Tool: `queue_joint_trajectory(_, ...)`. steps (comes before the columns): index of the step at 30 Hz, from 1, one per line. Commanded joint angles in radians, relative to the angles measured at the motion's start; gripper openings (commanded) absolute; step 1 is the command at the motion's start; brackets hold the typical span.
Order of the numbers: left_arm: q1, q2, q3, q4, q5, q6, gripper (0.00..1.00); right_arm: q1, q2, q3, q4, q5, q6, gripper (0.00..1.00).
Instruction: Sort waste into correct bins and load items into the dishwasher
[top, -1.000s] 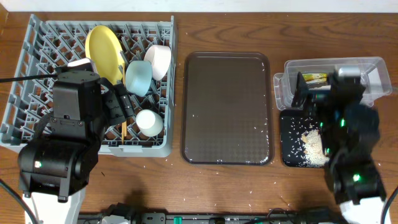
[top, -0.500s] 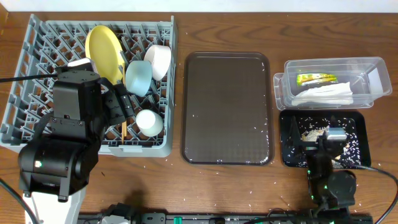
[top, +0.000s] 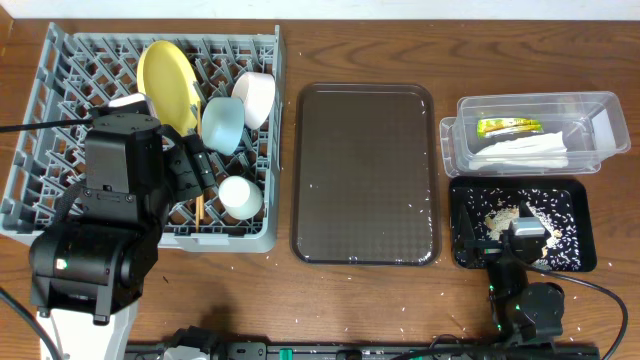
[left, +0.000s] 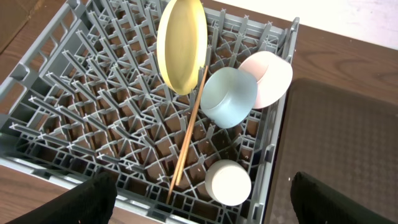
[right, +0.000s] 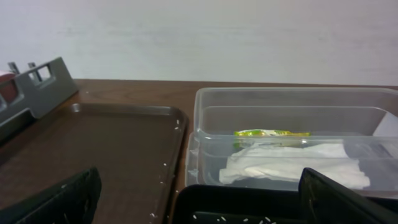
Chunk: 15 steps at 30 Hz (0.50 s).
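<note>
Near the right end of the table (top: 300, 300), the right gripper (right: 200, 202) hung empty, jaws wide apart, at the near edge of the black tray (top: 572, 258), which held rice crumbs (top: 505, 215). The wrapper (top: 507, 127) and napkin (top: 525, 152) sat in the clear tub (top: 600, 105) beyond. Over the rack (top: 60, 90), the left gripper (left: 208, 202) gaped empty above the plate (top: 165, 75), blue bowl (top: 222, 125), white bowl (top: 255, 97), cup (top: 241, 197) and chopsticks (left: 189, 124). Clipping the tray's rim could scatter rice.

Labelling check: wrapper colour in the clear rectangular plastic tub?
Green-and-yellow small snack wrapper; right wrist view shows best.
</note>
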Motion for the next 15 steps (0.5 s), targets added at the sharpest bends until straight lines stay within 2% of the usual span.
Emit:
queue_joint_trajectory(1,0.000,0.000,0.003,-0.002,-0.002,-0.009,0.89,-0.006,-0.013,-0.002,-0.006,-0.017,0.014,0.99)
queue_joint_trajectory(15,0.000,0.000,0.003,-0.002,-0.002,-0.009,0.89,-0.006,-0.013,-0.002,-0.006,-0.028,0.014,0.99)
